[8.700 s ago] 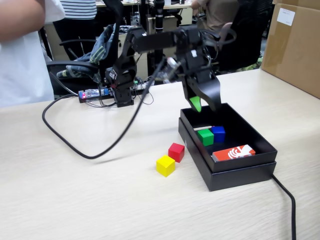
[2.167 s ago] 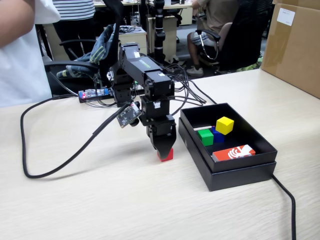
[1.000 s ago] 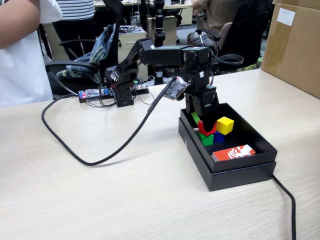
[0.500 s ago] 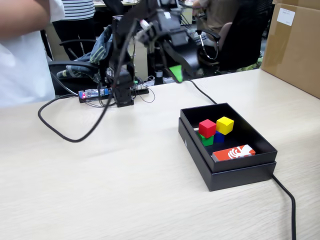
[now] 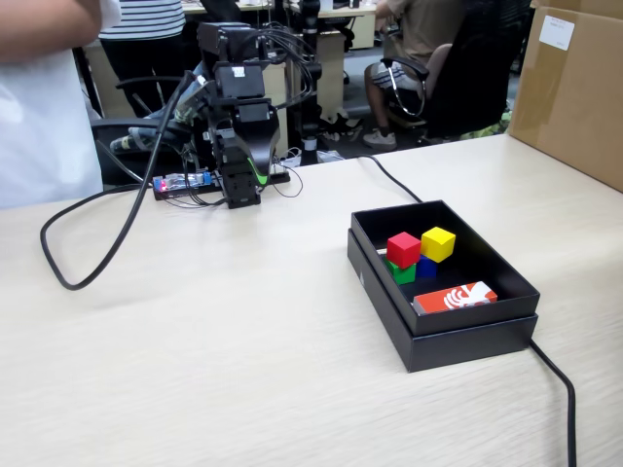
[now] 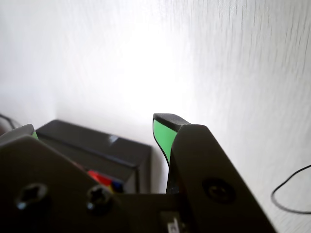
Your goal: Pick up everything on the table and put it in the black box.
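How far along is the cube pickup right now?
Looks finished: the red cube, yellow cube, green cube and blue cube all sit inside the black box. The gripper is open and empty, back near the base. No cube shows on the table.

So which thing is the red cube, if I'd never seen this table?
Find the shallow matte black cardboard box on the pale wood-grain tabletop. Inside, toward its far end, sits a cluster of small solid-coloured cubes. The small red cube is perched on the green cube, left of the yellow cube.
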